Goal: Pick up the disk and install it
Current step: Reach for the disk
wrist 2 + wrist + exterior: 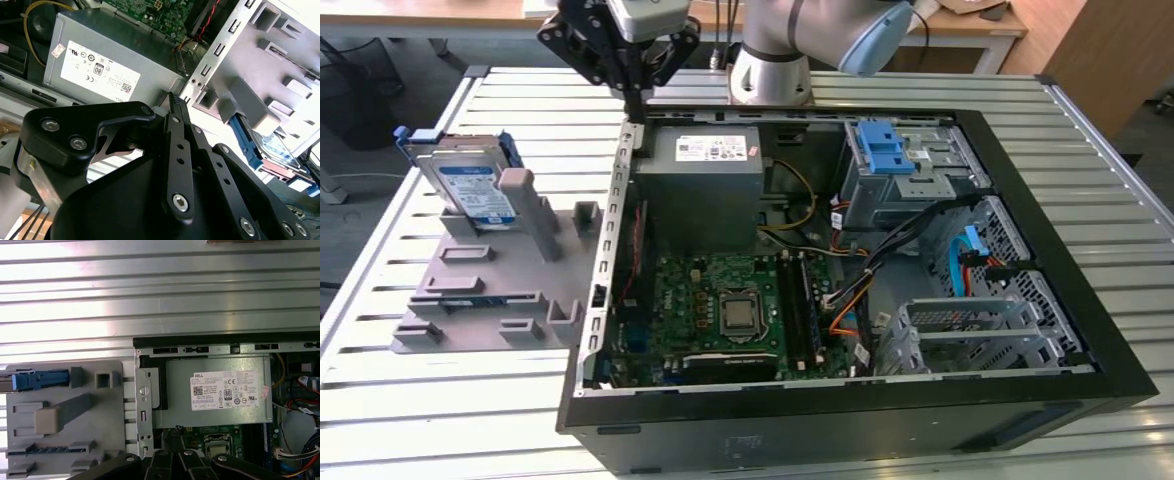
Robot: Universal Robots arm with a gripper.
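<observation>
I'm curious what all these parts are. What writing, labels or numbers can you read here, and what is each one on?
The white sticker on the grey power supply box: "DELL" and an "80" mark; the other fine print is too small to read reliably.
The white-and-blue label on the disk: print too small to read.
The motherboard: markings too small to read.
No other legible words or signs.

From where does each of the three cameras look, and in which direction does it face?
Exterior view: off the arm, raised, looking down on the open computer case and the disk standing in its grey holder; the arm and gripper hang over the case's rim.
First wrist view: on the arm, facing straight down on the grey box and holder; gripper links show.
Second wrist view: on the arm, looking along the shut gripper toward the grey box.
Shared: all three show the grey box.
</observation>
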